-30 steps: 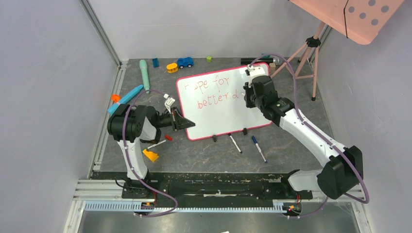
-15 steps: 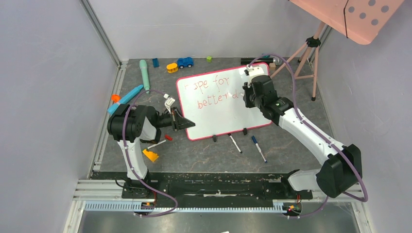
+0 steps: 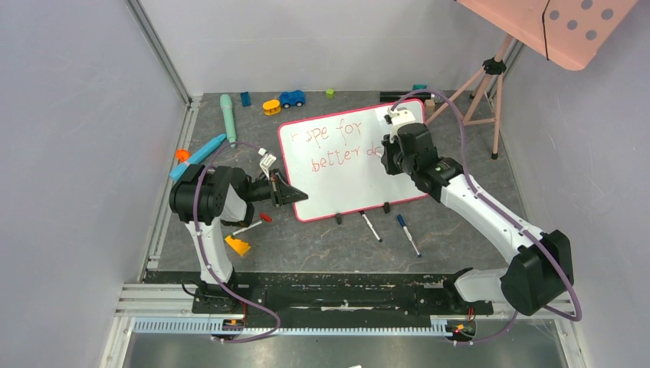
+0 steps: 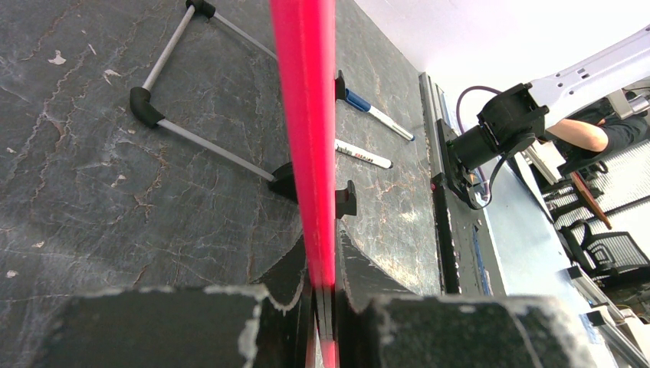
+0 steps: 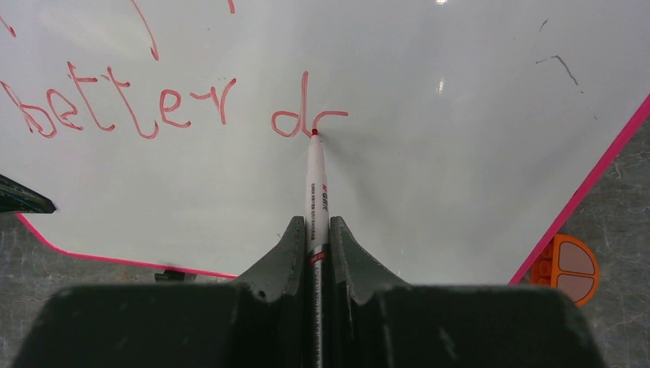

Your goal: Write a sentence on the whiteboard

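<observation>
Whiteboard (image 5: 429,176): glossy, smooth white face catching light; thin red-pink rim, plastic by its look.
Table (image 4: 92,199): dark, matt, cracked and scuffed.
Marker (image 5: 316,180): smooth white plastic barrel.
Left gripper: matt black, edges chipped pale.

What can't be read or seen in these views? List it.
- Top view: the sentence ends behind the right gripper; its first letter fades in glare.
- Right wrist: upper line cut by the top edge; the marker print too small.
- Left wrist: the whiteboard shows edge-on, face hidden.
</observation>
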`<act>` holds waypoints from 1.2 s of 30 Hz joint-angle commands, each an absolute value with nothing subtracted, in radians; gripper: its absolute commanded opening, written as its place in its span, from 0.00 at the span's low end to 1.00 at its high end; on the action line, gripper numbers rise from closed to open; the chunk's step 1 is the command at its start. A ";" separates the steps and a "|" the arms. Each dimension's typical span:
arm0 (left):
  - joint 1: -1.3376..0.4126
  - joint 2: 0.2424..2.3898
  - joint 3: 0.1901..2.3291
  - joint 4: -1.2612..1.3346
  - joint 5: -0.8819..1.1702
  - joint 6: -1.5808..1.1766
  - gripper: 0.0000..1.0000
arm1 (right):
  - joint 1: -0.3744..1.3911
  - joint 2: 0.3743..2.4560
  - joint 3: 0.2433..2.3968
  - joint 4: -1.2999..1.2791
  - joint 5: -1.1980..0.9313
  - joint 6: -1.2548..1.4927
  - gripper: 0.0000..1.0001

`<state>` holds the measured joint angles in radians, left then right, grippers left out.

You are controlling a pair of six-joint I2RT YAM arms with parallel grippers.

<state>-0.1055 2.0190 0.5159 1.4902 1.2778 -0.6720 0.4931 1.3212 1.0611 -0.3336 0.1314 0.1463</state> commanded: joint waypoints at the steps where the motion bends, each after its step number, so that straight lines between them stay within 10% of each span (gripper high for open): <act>1: -0.126 2.025 0.517 1.557 1.337 -0.533 0.02 | 0.488 1.303 1.050 -0.336 0.163 0.143 0.00; 36: -0.126 2.025 0.517 1.557 1.336 -0.535 0.02 | 0.478 1.308 1.050 -0.349 0.189 0.160 0.00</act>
<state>-0.1055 2.0190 0.5159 1.4899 1.2778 -0.6720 0.4866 1.3273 1.0836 -0.3607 0.1921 0.1425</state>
